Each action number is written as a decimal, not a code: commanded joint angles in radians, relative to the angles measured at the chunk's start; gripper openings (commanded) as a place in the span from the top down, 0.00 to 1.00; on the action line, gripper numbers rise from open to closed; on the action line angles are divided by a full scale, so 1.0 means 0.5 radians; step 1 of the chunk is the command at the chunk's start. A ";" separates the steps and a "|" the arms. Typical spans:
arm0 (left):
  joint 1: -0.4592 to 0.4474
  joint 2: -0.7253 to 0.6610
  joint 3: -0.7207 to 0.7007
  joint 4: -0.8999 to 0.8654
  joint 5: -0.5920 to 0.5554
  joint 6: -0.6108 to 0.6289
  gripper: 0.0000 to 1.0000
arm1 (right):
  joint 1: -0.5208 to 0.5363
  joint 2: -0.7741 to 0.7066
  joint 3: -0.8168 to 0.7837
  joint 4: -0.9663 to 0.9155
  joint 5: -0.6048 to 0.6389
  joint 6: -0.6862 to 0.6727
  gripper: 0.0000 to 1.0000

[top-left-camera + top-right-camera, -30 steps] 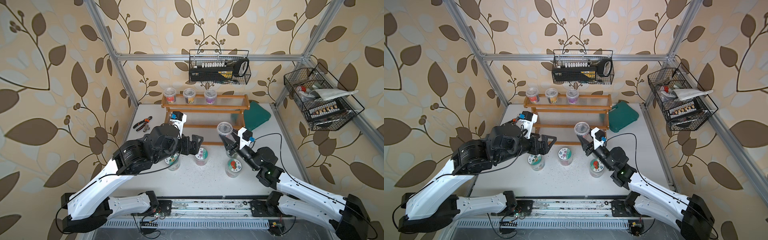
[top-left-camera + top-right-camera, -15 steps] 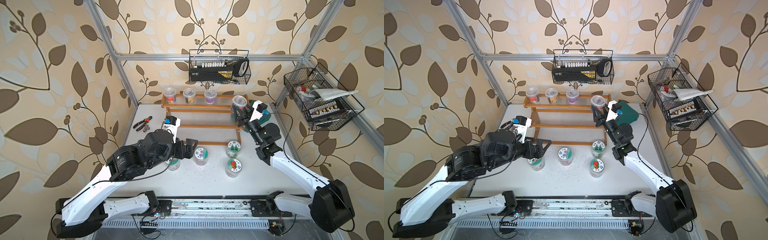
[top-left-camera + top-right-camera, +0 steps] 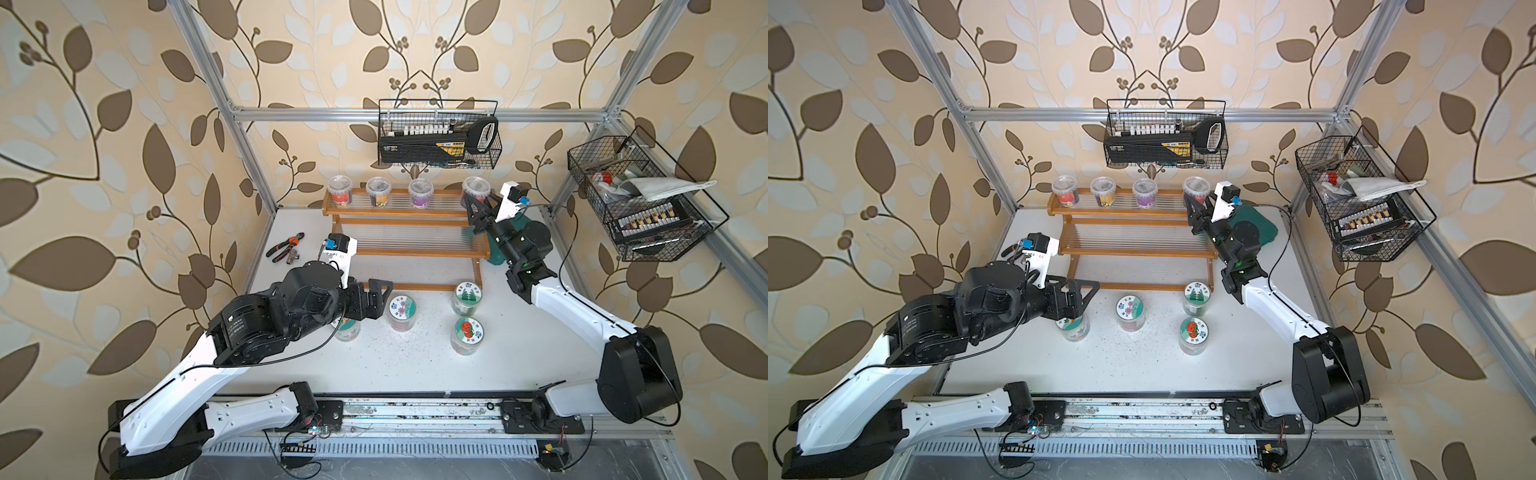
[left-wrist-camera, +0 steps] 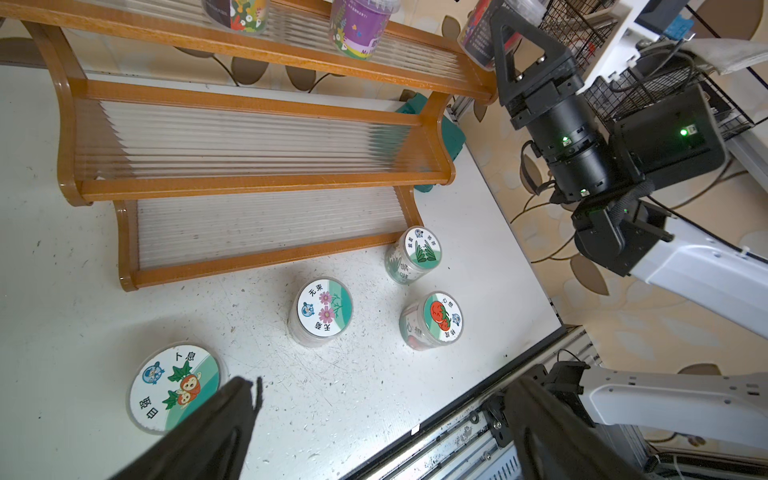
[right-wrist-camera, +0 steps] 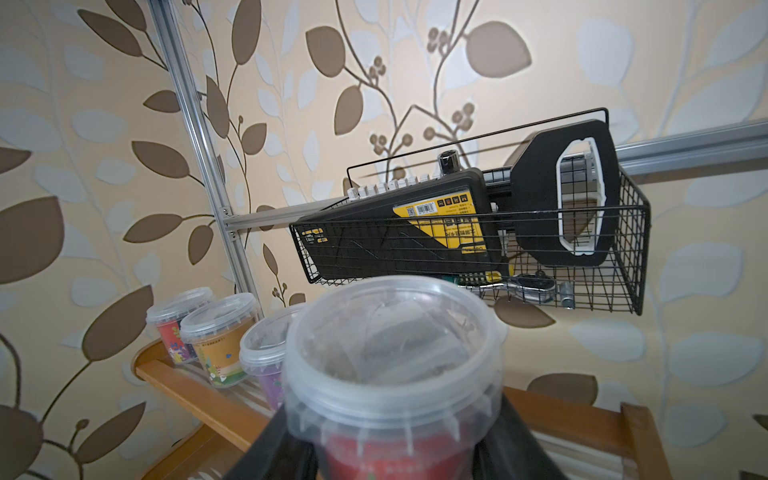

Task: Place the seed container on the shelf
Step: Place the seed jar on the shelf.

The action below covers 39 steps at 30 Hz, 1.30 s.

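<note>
The seed container (image 3: 476,188) (image 3: 1196,187) is a clear lidded tub with a red label. It is at the right end of the top tier of the shelf (image 3: 399,214) (image 3: 1121,214) (image 4: 257,180), an orange-brown stepped rack. My right gripper (image 3: 478,204) (image 3: 1198,204) (image 5: 395,449) is shut on the tub's lower body (image 5: 395,357). I cannot tell whether its base touches the tier. My left gripper (image 3: 376,301) (image 3: 1084,297) (image 4: 386,390) hangs open and empty over the table in front of the rack.
Three other tubs (image 3: 340,193) (image 3: 378,193) (image 3: 420,193) stand in a row on the top tier. Several lidded jars (image 3: 402,311) (image 3: 467,296) (image 3: 467,334) stand on the table before the rack. Pliers (image 3: 286,247) lie at the left. A black wire basket (image 3: 438,137) hangs above the shelf.
My right arm carried the tub from the front of the table up and back to the right end of the top tier. My left arm drew back slightly to the left, still open.
</note>
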 commanded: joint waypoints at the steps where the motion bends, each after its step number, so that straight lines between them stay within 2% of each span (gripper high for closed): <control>1: 0.005 -0.020 0.021 0.016 -0.062 -0.010 0.02 | -0.007 0.052 0.090 -0.036 -0.037 -0.049 0.49; 29: 0.006 -0.017 -0.015 0.071 -0.074 0.001 0.02 | -0.007 0.133 0.141 -0.286 0.047 -0.242 0.46; 31: 0.006 -0.020 -0.021 0.071 -0.072 -0.004 0.02 | -0.007 0.133 0.140 -0.304 0.049 -0.255 0.43; 36: 0.004 -0.036 -0.038 0.074 -0.071 -0.015 0.01 | -0.007 0.118 0.139 -0.346 0.067 -0.262 0.26; 39: 0.006 -0.042 -0.040 0.073 -0.075 -0.017 0.02 | -0.007 0.105 0.132 -0.353 0.073 -0.262 0.21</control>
